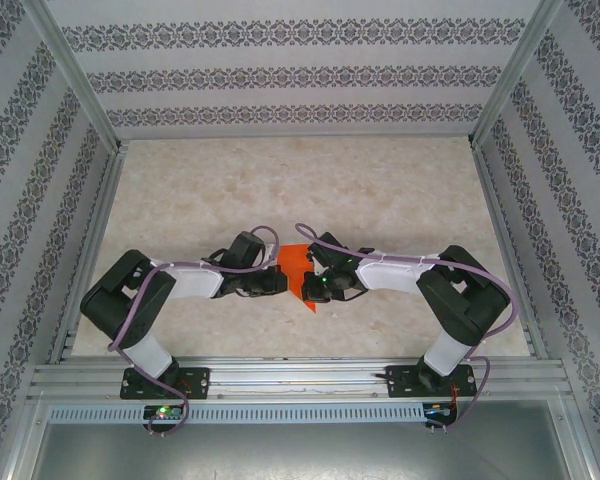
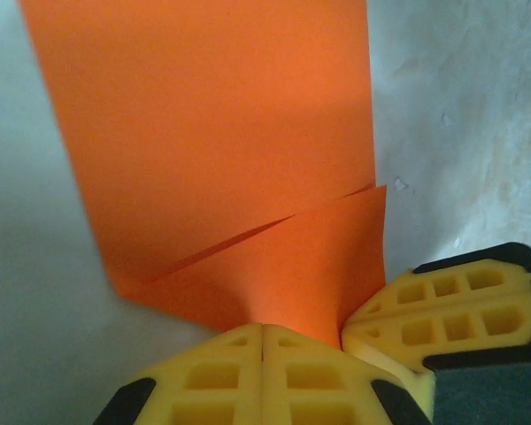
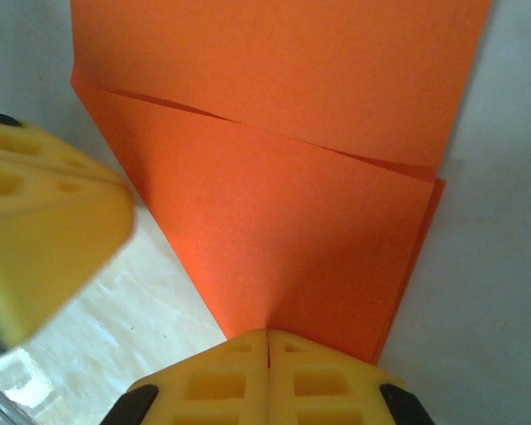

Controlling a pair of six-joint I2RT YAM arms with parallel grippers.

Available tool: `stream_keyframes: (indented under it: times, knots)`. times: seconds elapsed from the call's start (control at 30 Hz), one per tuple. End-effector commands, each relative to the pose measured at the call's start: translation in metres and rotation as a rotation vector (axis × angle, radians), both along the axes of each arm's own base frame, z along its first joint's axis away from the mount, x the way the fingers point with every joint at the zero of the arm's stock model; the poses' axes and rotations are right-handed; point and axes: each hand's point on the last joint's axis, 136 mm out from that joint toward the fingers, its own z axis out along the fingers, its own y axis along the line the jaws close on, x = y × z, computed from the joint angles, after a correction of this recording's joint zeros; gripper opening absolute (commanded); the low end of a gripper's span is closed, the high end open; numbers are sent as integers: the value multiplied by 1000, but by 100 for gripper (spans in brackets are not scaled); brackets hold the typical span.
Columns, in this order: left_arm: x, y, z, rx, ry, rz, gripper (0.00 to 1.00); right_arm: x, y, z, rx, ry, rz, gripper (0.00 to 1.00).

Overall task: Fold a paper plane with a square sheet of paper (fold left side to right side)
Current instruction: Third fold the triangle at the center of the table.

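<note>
Left gripper (image 2: 263, 341) first: its two yellow fingers (image 2: 214, 376) are pressed tight together with no gap at the seam, and the tips sit right on the near edge of the sheet (image 2: 221, 133). Is a sliver of paper nipped between them, or is it just pinned under the tips? Can't tell from here. Right gripper (image 3: 267, 345), same story: its fingers (image 3: 319, 385) are closed flush and the tips meet the sheet where its outline narrows toward them. Again, no telling whether paper is caught in the seam. The sheet fans away from both sets of tips, bright orange, with a folded flap lying over it. A slanted flap edge runs across it in both wrist views, and along one side the layers don't quite line up. The grippers are close neighbours: the right one's yellow fingers sit just beside the left one's, at the sheet's corner, and the left one looms blurred at the side of the right wrist view. From above, the sheet lies between the two grippers on the pale table (image 1: 380, 190), midway across and in its nearer half. The left arm (image 1: 185, 283) and right arm (image 1: 400, 270) bend inward toward it.
</note>
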Motion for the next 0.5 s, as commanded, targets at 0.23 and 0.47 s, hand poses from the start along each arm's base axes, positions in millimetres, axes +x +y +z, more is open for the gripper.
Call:
stream_keyframes:
  times: [0.23, 0.47]
  knots:
    - [16, -18, 8, -33, -42, -12, 0, -25, -38, -35, -199, 86, -7, 0]
    - [14, -12, -8, 34, 7, -2, 0, -24, -36, -35, -193, 89, -2, 0]
